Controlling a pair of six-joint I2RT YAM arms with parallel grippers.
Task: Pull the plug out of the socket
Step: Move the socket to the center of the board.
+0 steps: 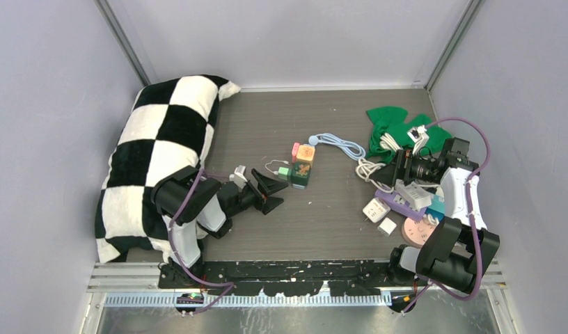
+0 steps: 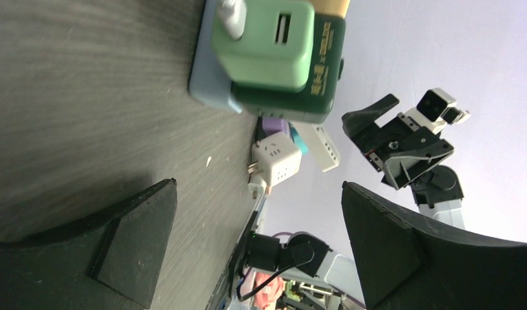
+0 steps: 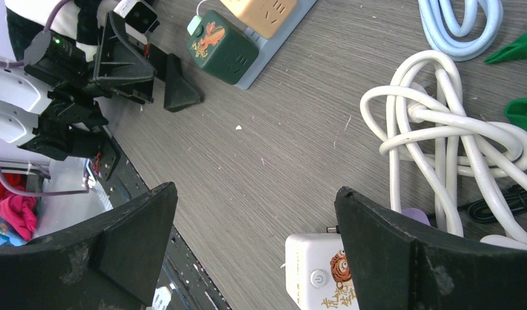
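Plug (image 2: 264,48), pale green, is sitting against the side of the dark green socket cube (image 1: 300,177) on the bench (image 1: 337,209). Left jaws are standing wide open just short of the plug, gripping nothing. Right jaws are gaping too, empty, hovering well right of the plug, over tangled white cable (image 3: 442,135) and a white adapter (image 3: 319,271).

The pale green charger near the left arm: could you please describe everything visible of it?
The pale green charger is a rounded cube of glossy plastic with one USB slot showing. A white cable runs into it. It sits flush against the dark green cube socket, ahead of the open left end effector, which does not touch it.
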